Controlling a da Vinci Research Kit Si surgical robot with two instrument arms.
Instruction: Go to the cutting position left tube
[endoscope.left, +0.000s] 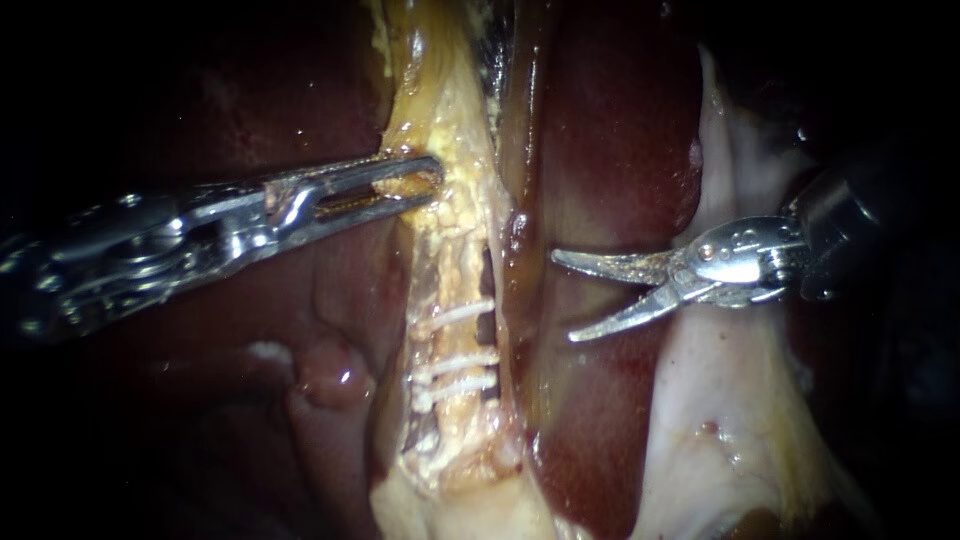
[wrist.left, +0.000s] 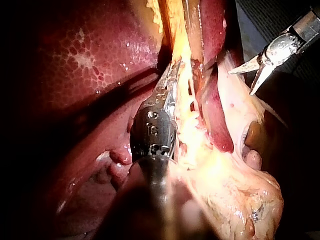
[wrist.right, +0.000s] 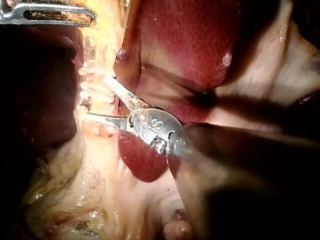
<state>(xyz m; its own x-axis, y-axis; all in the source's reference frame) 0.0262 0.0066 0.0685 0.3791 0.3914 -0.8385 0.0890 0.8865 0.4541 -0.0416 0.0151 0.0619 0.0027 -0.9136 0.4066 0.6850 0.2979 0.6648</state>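
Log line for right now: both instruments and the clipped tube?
left instrument: shut on yellow tissue above clips | right instrument: blades open, beside clipped tube, not around it | clips: three on tube

The right instrument (endoscope.left: 562, 297), blades apart, hangs over bare liver (endoscope.left: 610, 150) with open room around it. Between it and the tube (endoscope.left: 445, 340) to its left rises a glossy brown fold (endoscope.left: 520, 270). On the tube, a bare stretch shows between the upper clip (endoscope.left: 455, 315) and the lower clips (endoscope.left: 460, 362). Farther off, the left instrument (endoscope.left: 432, 183), clamped on the yellow tissue (endoscope.left: 440, 120), sits above the clips.
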